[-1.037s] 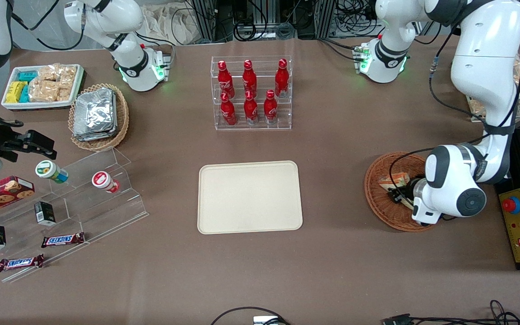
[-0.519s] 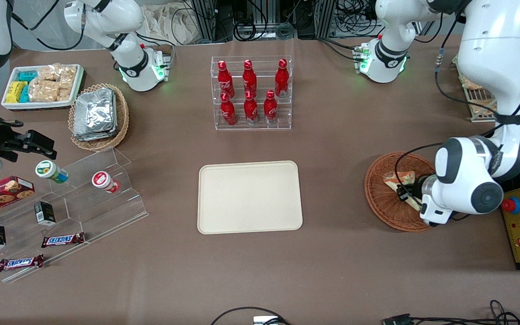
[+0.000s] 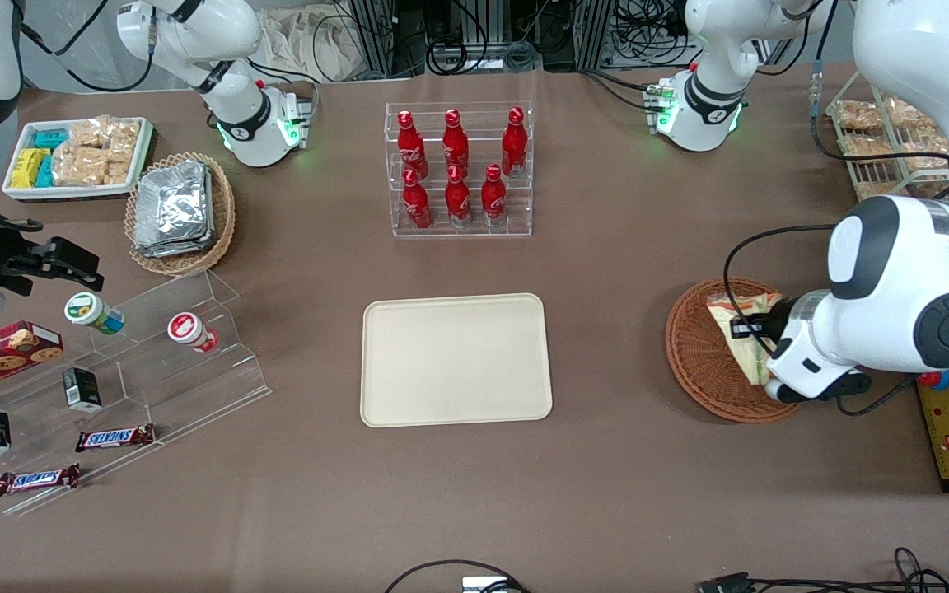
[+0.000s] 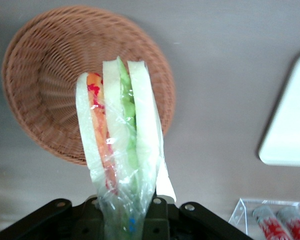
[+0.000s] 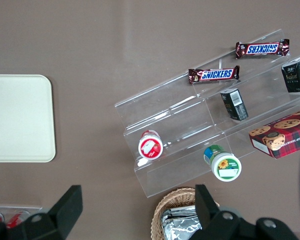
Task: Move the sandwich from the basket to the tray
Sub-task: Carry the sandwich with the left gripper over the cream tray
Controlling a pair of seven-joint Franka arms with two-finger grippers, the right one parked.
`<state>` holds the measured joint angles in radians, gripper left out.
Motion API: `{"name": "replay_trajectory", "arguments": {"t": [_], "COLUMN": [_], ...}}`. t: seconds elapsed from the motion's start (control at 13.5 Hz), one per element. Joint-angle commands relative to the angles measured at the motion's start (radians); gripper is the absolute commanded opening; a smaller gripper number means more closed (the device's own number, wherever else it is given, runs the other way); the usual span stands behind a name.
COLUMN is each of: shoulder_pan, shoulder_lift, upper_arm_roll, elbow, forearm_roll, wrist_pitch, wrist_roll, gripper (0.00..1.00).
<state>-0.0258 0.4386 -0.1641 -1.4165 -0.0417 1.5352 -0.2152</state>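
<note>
Brown cloth covers the tabletop [image 3: 623,272], the broadest thing in sight. On it, at the middle, lies the cream tray [image 3: 455,360], flat and bare. Farther from the front camera than the tray stands a clear rack of red bottles [image 3: 459,169]. Toward the working arm's end sits the reddish woven basket [image 3: 701,362], well apart from the tray. Above the basket hangs the gripper [image 4: 127,212], its jaws closed on the wrapped end of the sandwich [image 4: 120,145]. The sandwich is lifted clear of the basket's weave, held on edge so that its white bread, orange-red layer and green layer show through the clear wrap. From the front, the sandwich [image 3: 740,333] shows over the basket's part nearest the arm, partly hidden by the wrist.
</note>
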Motion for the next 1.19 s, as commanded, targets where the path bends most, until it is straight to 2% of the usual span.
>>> {"name": "replay_trajectory", "arguments": {"t": [0.0,0.22,0.52,1.11], "shoulder_pan": [-0.057,-0.176,-0.261,-0.402], "shoulder_lift": [0.025,0.095,0.210,0.377], "upper_arm_roll": [-0.015,-0.014,-0.015,-0.015], "elbow": [0.053,0.123,0.232,0.228], "forearm_roll": [0.034,0.068,0.065,0.052], "wrist_pitch": [-0.014,-0.004,-0.001,0.271], "wrist_roll": [0.114,0.106,0.091,-0.159], "gripper": [0.00,0.00,0.00,0.00]}}
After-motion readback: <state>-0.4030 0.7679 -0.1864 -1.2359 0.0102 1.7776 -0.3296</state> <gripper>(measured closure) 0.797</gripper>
